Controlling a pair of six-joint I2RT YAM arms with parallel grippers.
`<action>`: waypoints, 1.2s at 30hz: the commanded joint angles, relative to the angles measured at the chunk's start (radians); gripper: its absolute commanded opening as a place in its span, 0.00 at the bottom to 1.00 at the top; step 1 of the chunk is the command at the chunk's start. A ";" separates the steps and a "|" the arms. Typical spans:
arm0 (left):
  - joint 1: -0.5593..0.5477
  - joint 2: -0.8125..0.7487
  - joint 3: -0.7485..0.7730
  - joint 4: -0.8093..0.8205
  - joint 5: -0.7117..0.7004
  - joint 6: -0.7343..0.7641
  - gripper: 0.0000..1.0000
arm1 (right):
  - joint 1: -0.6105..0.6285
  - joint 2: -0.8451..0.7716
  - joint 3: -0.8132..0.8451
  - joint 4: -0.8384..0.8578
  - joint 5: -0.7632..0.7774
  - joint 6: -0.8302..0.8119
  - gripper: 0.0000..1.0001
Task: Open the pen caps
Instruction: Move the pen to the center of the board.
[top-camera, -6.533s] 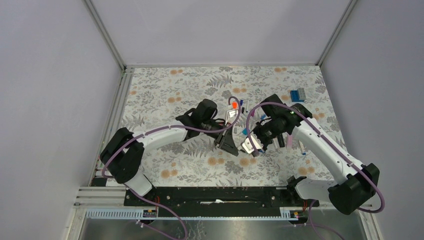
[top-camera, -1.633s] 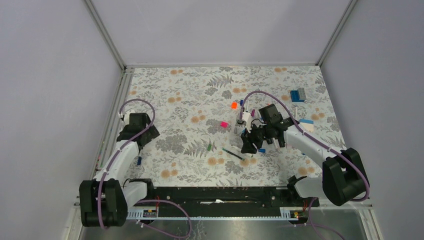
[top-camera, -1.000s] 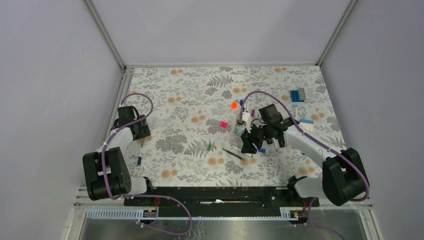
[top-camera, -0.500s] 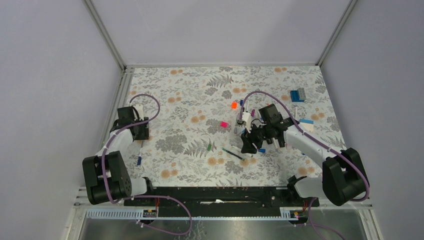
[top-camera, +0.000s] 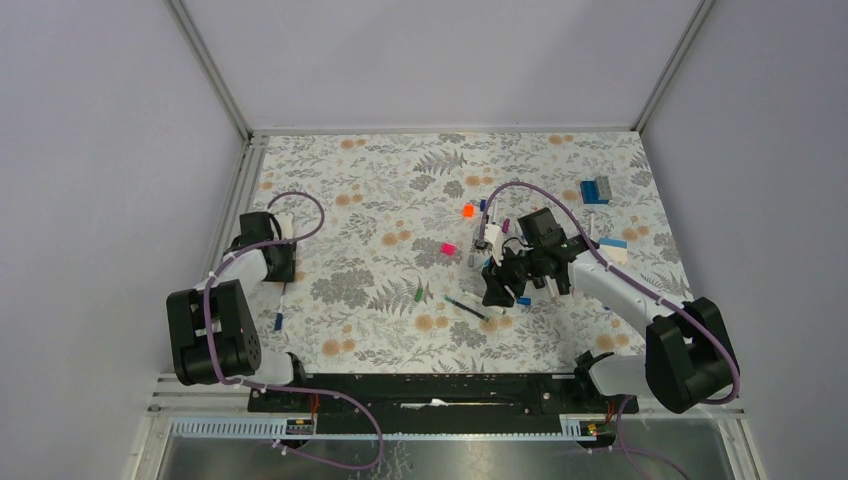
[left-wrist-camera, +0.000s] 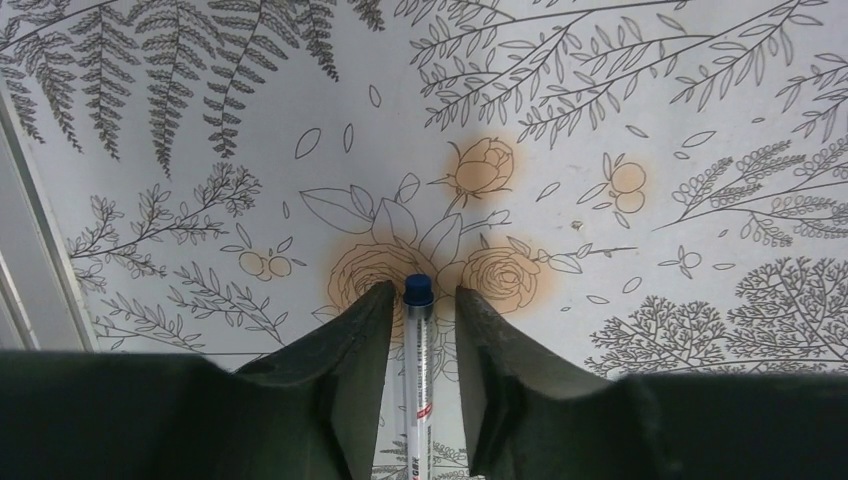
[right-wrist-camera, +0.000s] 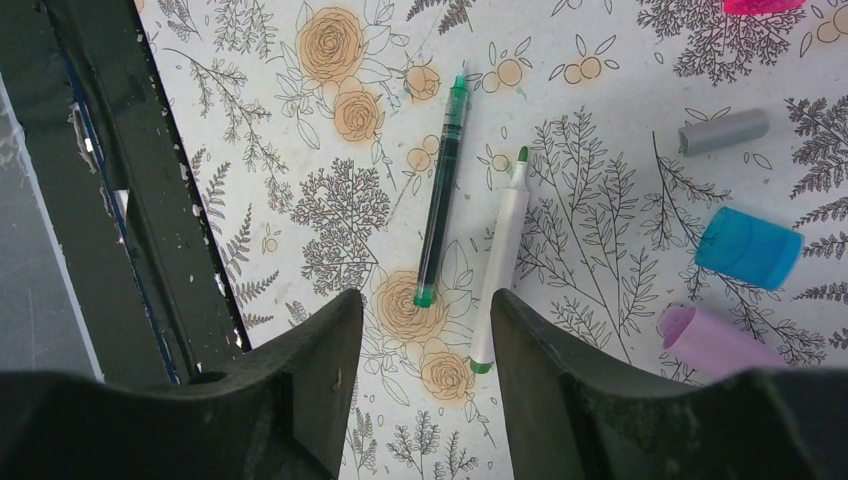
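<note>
Nearest the arm bases, on the left side of the desk (top-camera: 380, 170), lies the blue end of a thin clear pen. Just beyond it the left gripper (left-wrist-camera: 424, 300) straddles the same pen (left-wrist-camera: 416, 380). Its fingers (left-wrist-camera: 360, 330) stand a little off the barrel on both sides, so it is released, not grasping.

Toward the middle, a small green cap (top-camera: 417, 295) lies alone. To its right the right gripper (right-wrist-camera: 422, 300) hangs released, with nothing between its fingers. It is over the near ends of a green pen (right-wrist-camera: 440, 190) and a white pen (right-wrist-camera: 500, 270) with a green tip, both uncapped and side by side.

Beside the white pen, loose on the desk, are a lilac cap (right-wrist-camera: 715, 342), a blue cap (right-wrist-camera: 748, 247) and a grey cap (right-wrist-camera: 723, 131).

Farther back sit a pink cap (top-camera: 447, 248) and then an orange cap (top-camera: 468, 211). On the far right are a blue-and-white block (top-camera: 613, 245) and, beyond it, a blue block (top-camera: 597, 190).
</note>
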 joint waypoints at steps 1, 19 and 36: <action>0.004 0.033 0.024 -0.020 0.030 0.025 0.29 | 0.004 -0.030 0.035 -0.016 0.013 -0.016 0.57; -0.128 0.222 0.315 -0.064 0.252 -0.301 0.06 | 0.003 -0.020 0.036 -0.016 0.058 -0.024 0.58; -0.347 0.230 0.403 -0.034 -0.019 -0.392 0.67 | -0.001 0.011 0.035 -0.015 0.094 -0.022 0.59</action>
